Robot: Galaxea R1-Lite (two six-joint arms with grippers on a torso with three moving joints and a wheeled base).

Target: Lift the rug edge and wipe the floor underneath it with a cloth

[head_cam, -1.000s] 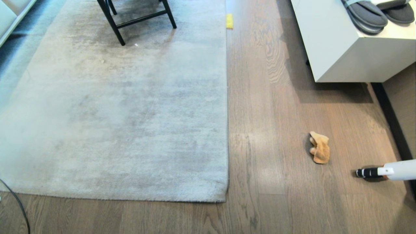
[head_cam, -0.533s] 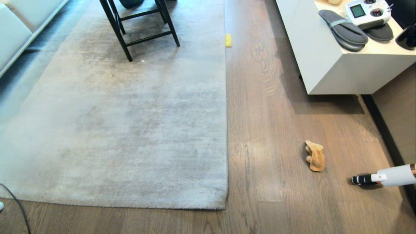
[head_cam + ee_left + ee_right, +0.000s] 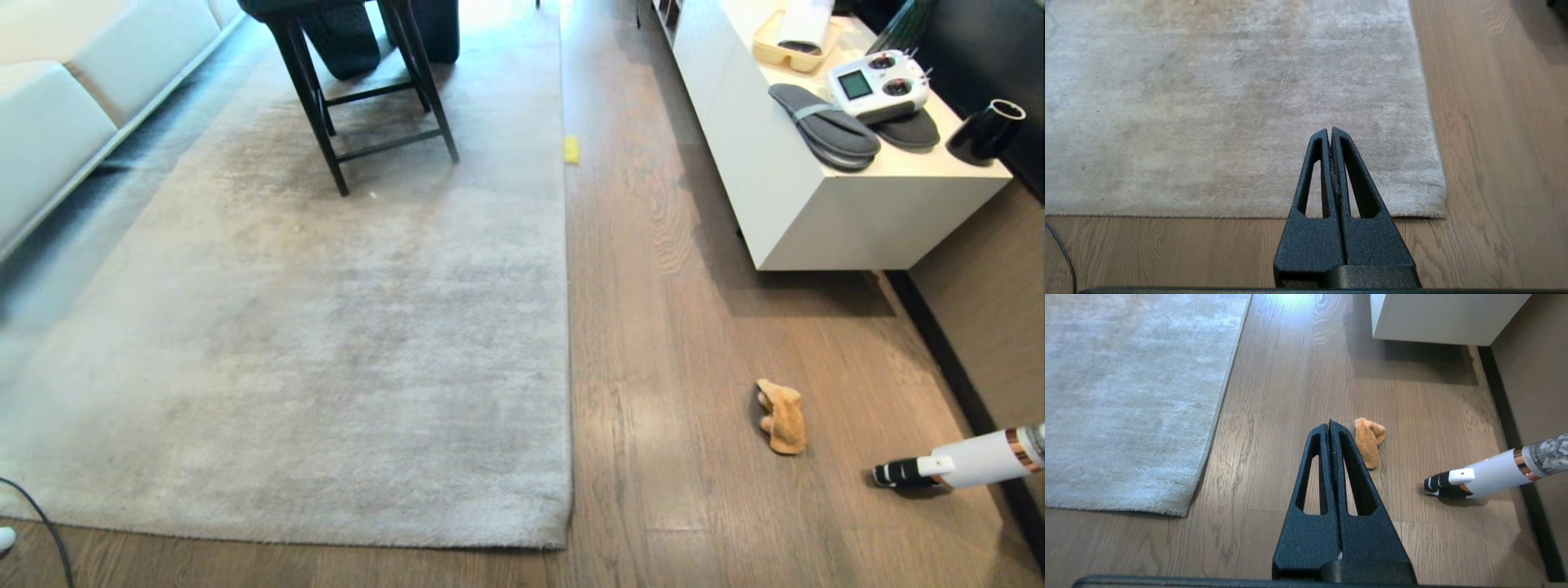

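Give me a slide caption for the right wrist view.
Shut right gripper hangs above the floor, crumpled orange cloth just beyond, rug edge flat.

You see a pale rug (image 3: 286, 327) lying flat on the wood floor (image 3: 669, 327), its rug edge (image 3: 566, 343) running straight, a crumpled orange cloth (image 3: 782, 416) well right of it, a yellow block (image 3: 571, 149) touching that edge, a white cabinet (image 3: 816, 204) beyond.

Bare floor (image 3: 653, 327) around the cloth (image 3: 781, 416); vacuum wand (image 3: 963, 461) near its right, white cabinet (image 3: 808, 212) beyond.
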